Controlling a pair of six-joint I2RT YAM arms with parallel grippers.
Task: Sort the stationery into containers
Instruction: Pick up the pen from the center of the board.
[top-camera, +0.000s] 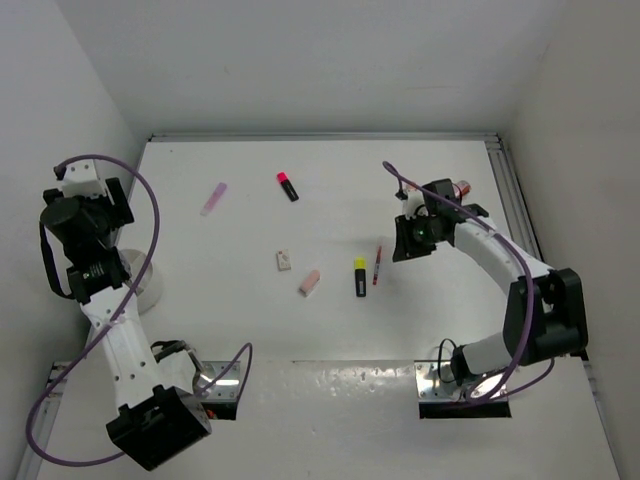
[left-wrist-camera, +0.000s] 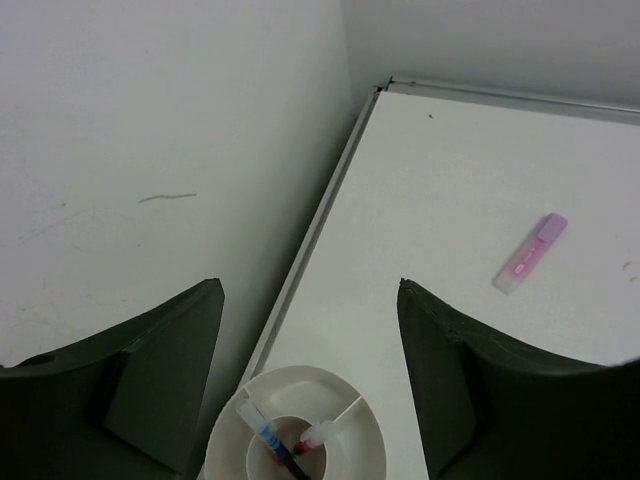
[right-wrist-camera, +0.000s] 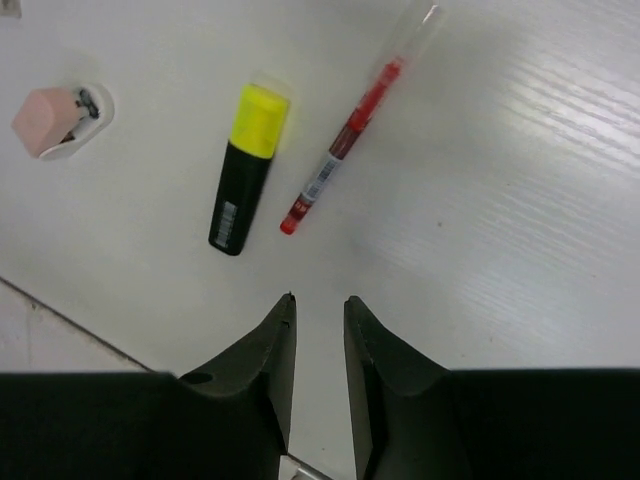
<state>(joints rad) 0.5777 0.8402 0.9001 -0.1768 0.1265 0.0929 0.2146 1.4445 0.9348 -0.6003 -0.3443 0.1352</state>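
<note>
Widely parted and empty, the jaws of the left gripper (left-wrist-camera: 308, 290) frame one white tub (left-wrist-camera: 374, 428) holding two pens (left-wrist-camera: 262, 432); one pink highlighter (left-wrist-camera: 530, 253) lies beyond the right-hand jaw. Nearly pinched together, the jaws of the right gripper (right-wrist-camera: 318, 300) grip nothing; ahead lie one yellow-capped highlighter (right-wrist-camera: 247, 170), one red pen (right-wrist-camera: 350, 140) and one pink eraser (right-wrist-camera: 45, 120).

Top view looks down on the whole bench (top-camera: 330, 180) from behind; wrist views sit closer (right shares the yellow-capped highlighter (right-wrist-camera: 247, 165) with it).

left hand (left-wrist-camera: 308, 287) spread, right hand (right-wrist-camera: 319, 300) barely parted
</note>
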